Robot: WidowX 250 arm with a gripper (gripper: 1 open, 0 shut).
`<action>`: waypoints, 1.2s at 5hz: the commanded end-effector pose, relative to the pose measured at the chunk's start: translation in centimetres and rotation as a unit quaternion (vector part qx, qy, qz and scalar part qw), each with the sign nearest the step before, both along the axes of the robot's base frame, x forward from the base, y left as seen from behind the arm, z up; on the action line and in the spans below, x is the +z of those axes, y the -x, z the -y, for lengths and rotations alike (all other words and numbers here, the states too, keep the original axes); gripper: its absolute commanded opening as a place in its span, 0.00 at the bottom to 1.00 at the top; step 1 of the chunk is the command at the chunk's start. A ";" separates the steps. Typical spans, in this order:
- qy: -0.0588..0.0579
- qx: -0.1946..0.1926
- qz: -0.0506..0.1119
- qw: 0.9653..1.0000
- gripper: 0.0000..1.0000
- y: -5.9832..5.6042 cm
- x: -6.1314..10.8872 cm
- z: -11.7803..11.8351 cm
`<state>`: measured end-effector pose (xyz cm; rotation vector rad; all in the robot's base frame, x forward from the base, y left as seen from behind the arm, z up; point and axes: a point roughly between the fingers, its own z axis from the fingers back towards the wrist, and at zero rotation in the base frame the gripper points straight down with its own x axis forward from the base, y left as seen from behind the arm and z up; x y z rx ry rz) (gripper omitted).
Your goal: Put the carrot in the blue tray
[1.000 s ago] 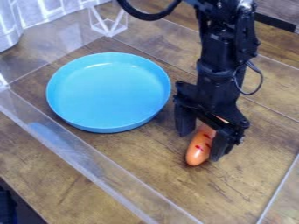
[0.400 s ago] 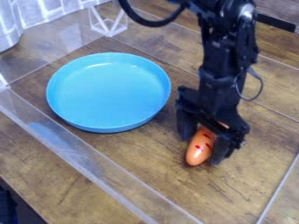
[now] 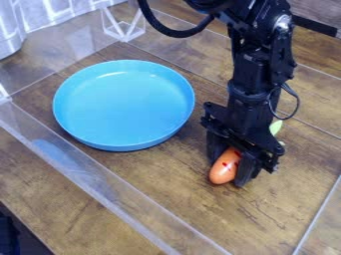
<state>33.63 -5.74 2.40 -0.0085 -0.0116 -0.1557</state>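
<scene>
One carrot, one tray, one gripper right down on the wood.

The gripper (image 3: 234,162) points straight down with its jaws closed in on the single orange carrot (image 3: 224,169), which lies on the table (image 3: 120,204) just right of the one blue tray (image 3: 124,103), outside its rim. Dark wood-grain tabletop, clear plastic sheeting along the left and front edges.
</scene>
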 end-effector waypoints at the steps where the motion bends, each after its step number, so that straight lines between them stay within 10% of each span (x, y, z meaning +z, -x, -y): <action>1: -0.001 0.005 0.054 0.999 0.00 -1.3 4.3 -0.5; 4: -0.035 0.078 0.121 0.989 0.00 -1.9 13.8 -6.7; 6: -0.037 0.078 0.117 0.989 0.00 3.0 13.2 -7.9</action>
